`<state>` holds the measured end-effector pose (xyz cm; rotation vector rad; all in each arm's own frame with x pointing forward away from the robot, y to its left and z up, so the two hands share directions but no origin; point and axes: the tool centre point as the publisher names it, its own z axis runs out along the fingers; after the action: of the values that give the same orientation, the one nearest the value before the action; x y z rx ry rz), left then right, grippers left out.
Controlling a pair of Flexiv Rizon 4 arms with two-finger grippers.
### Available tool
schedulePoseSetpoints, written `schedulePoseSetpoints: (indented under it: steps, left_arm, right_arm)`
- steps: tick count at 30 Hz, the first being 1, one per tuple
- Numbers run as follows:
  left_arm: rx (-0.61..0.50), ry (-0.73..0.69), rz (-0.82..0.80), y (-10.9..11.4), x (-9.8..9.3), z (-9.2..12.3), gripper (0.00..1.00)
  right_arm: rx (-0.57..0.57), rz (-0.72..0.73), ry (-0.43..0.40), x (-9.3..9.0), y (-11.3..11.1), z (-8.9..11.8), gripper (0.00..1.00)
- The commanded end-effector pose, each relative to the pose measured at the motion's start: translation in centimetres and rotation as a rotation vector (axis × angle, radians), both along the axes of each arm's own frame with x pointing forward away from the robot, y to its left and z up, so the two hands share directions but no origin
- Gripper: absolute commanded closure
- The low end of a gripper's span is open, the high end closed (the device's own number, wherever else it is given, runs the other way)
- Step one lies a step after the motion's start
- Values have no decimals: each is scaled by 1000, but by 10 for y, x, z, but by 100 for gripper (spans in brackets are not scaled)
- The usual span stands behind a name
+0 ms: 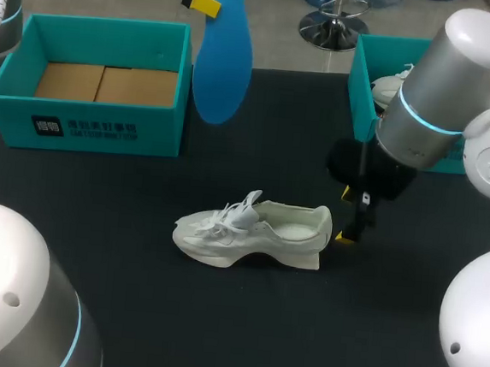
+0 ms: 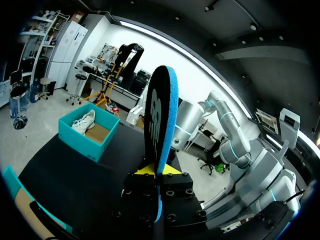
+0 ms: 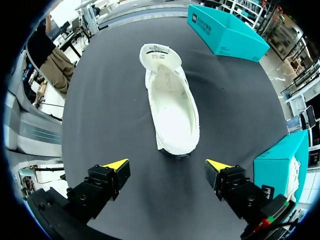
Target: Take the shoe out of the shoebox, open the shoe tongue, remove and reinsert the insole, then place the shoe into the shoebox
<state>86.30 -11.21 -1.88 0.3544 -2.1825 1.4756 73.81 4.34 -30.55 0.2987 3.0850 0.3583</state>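
Note:
My left gripper [image 1: 206, 5] is raised over the table's far side, shut on the edge of a blue insole [image 1: 223, 54] that hangs down beside the left box. In the left wrist view the insole [image 2: 161, 120] stands upright between the fingers of that gripper [image 2: 159, 171]. A white shoe [image 1: 254, 231] lies on its sole mid-table, toe to the left, with its opening bare. My right gripper [image 1: 353, 219] hovers just behind the heel, open. In the right wrist view the shoe [image 3: 170, 100] lies ahead of the wide-open right gripper [image 3: 167, 167], heel nearest.
A teal shoebox [image 1: 87, 127] at the back left holds only cardboard lining. A second teal shoebox [image 1: 363, 82] at the back right holds another white shoe [image 1: 391, 86], partly hidden by my right arm. The table top is dark cloth.

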Motion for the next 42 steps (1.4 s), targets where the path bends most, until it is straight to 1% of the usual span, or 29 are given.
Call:
schedulePoseSetpoints:
  steps: [1,5,10,15,22,29,33,39,42]
  left_arm:
    - [6,12,-11,4,10,-1,100]
    - [31,15,-5,4,13,-4,100]
    - [31,15,-5,4,13,-4,100]
    - [31,15,-5,4,13,-4,100]
    - [31,15,-5,4,13,-4,100]
    - [31,15,-5,4,13,-4,100]
    - [31,15,-5,4,13,-4,100]
    - [31,15,-5,4,13,-4,100]
    - [31,15,-5,4,13,-4,100]
  right_arm:
    - [-26,-2,4,0,2,1,0]
    - [-26,-2,4,0,2,1,0]
    - [-31,-6,12,2,4,3,0]
    - [-65,-27,12,14,19,5,0]
    - [-79,-20,15,36,42,0,0]
    - [-75,-13,27,59,61,-8,0]
    - [-82,-3,43,70,70,-17,0]
    - [-91,23,59,80,80,-34,0]
    - [-94,31,66,81,83,-44,0]
